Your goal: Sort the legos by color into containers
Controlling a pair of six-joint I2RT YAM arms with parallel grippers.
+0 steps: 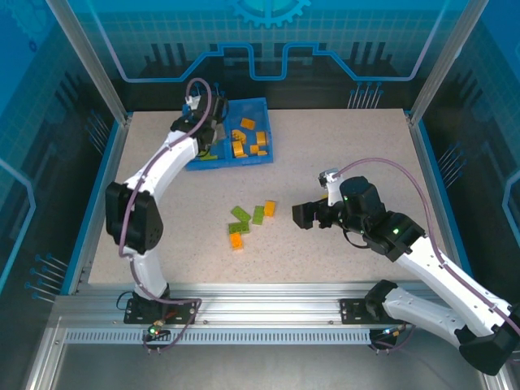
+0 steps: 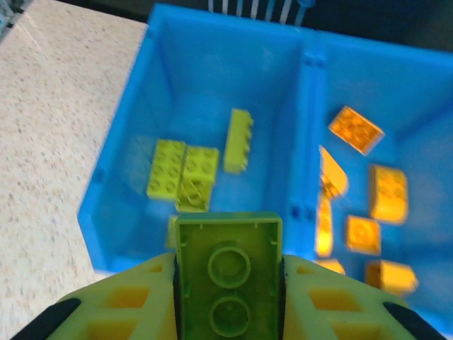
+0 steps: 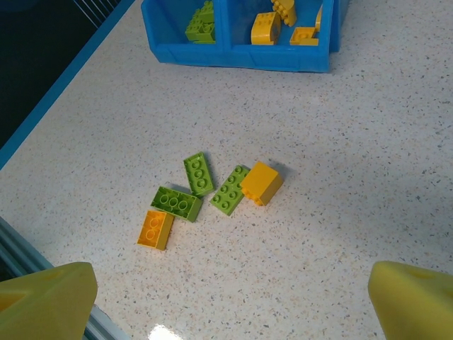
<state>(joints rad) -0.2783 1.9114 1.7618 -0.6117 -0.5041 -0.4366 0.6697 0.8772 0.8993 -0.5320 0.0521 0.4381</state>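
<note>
Speckled tabletop (image 1: 325, 162), left tool (image 2: 228, 285) pinching glossy green brick (image 2: 228, 258) over blue plastic tray (image 2: 113, 177), right tool (image 3: 230, 304) spread wide

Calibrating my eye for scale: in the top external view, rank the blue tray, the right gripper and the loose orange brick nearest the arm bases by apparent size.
1. blue tray, clearly largest.
2. right gripper; raised nearer the camera, so perhaps flattered.
3. orange brick, smallest.
</note>
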